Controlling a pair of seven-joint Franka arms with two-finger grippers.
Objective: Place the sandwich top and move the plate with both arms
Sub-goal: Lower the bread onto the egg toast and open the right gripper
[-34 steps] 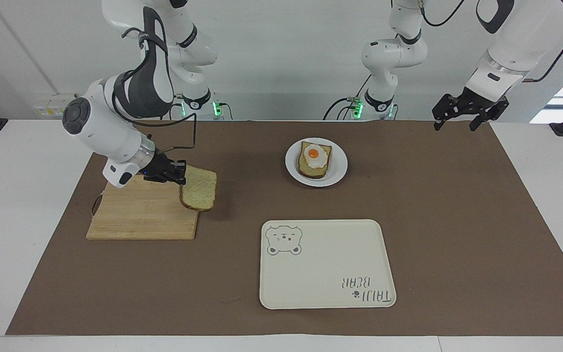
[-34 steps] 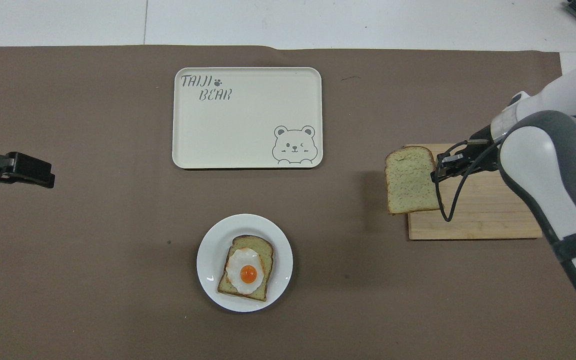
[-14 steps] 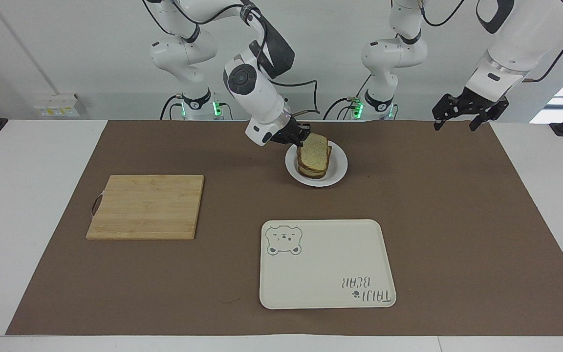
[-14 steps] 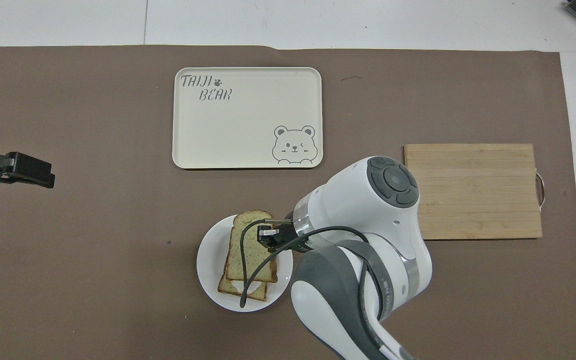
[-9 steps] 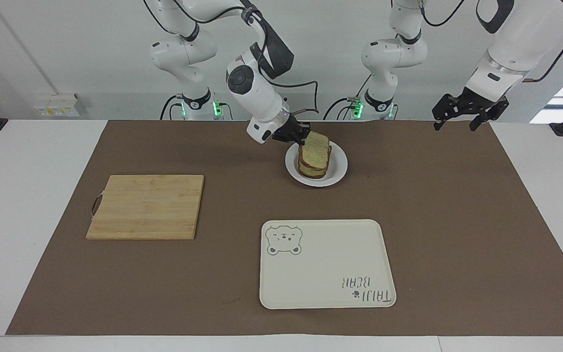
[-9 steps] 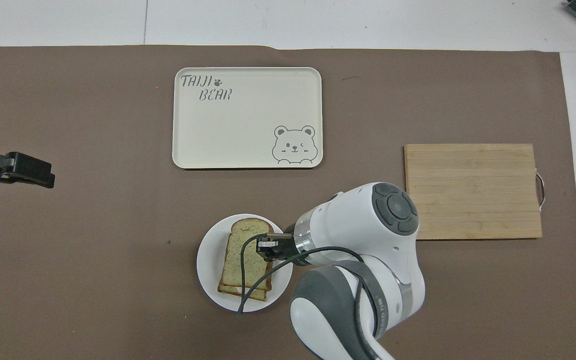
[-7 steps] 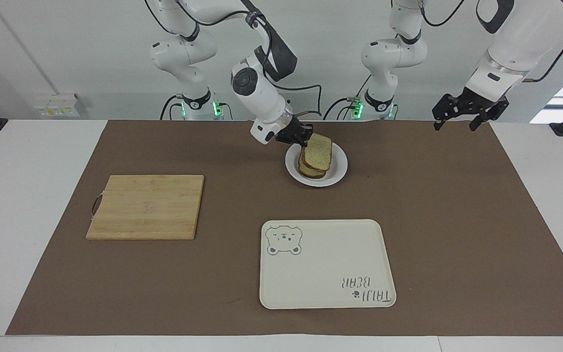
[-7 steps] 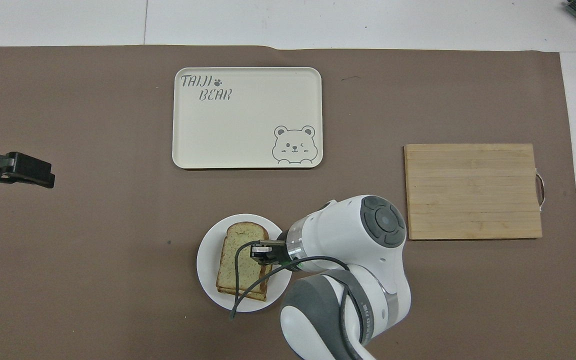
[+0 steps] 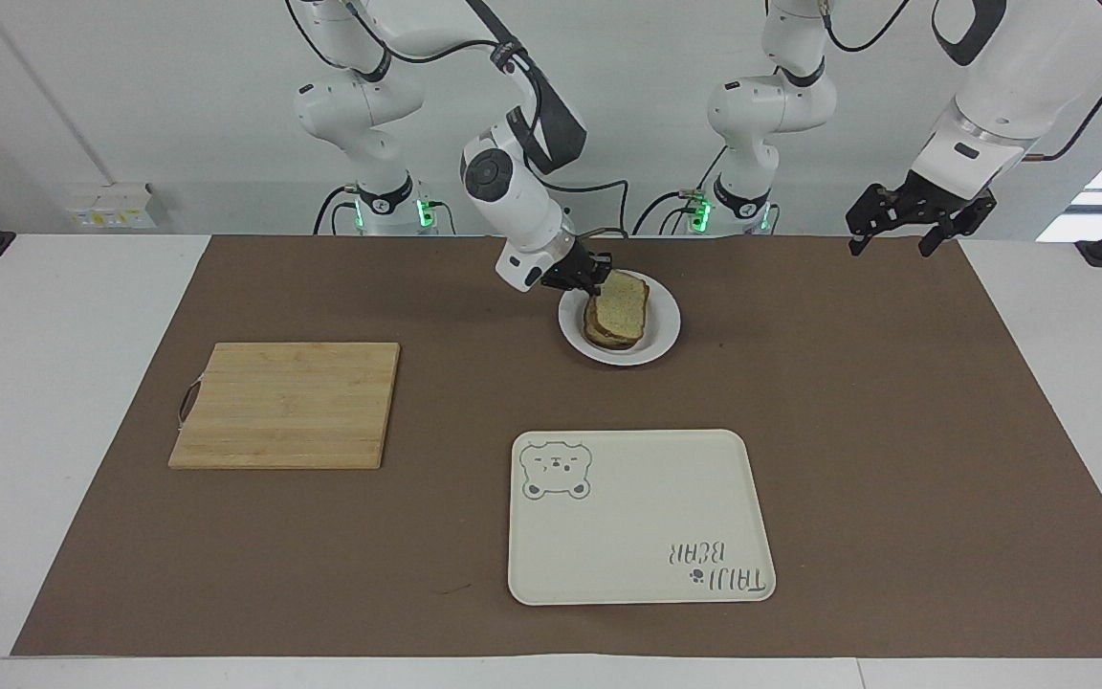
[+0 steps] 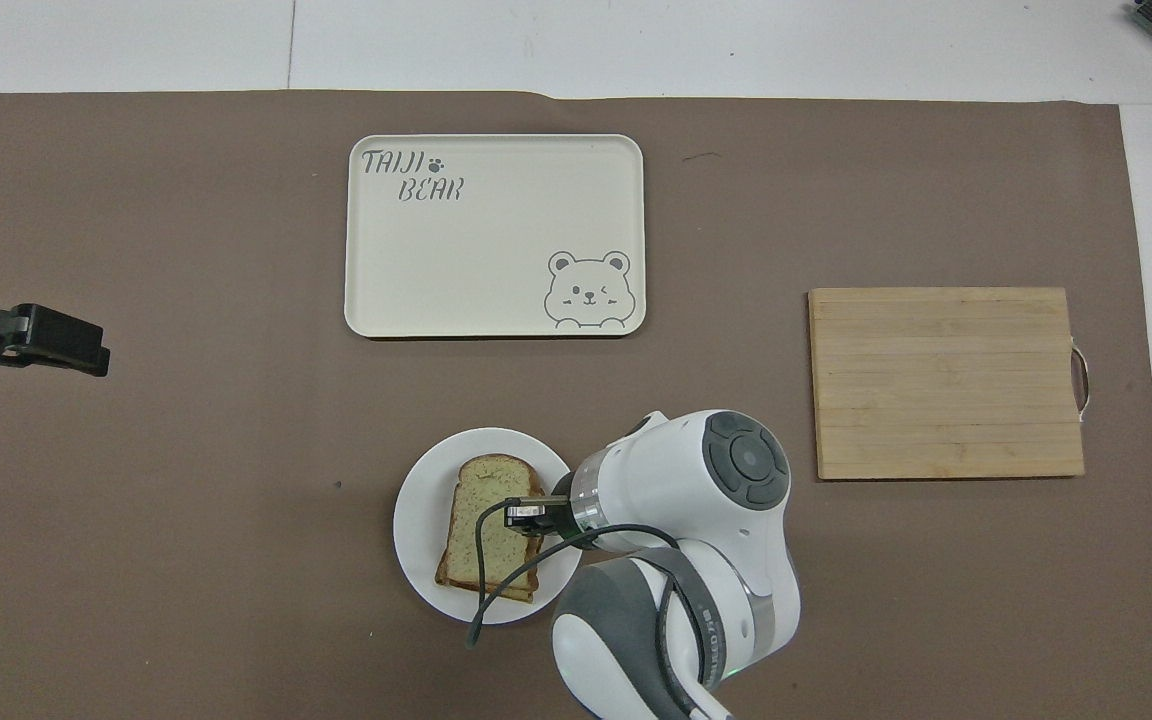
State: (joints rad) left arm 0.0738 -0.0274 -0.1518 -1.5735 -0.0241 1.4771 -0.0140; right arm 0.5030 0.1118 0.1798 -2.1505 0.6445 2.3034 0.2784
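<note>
Facing view, item: we judge placing in hand, with the right pincer [image 9: 597,277] clamped on the sandwich top [image 9: 622,301], lying over the lower slice on the plate [image 9: 666,330] at the tray's [image 9: 637,536] twelve o'clock; next, release; left pincer [image 9: 907,222] waits, apart.

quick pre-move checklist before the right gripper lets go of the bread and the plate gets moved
1. Sandwich top over the lower slice on the plate: ok.
2. Top slice lying flat: not ok, its gripped edge looks raised.
3. Right gripper shut on the sandwich top: ok, not yet released.
4. Left gripper open, waiting above the left arm's end of the table: ok.
5. Tray bare to receive the plate: ok.
6. Egg centred under the top: cannot tell, hidden.
</note>
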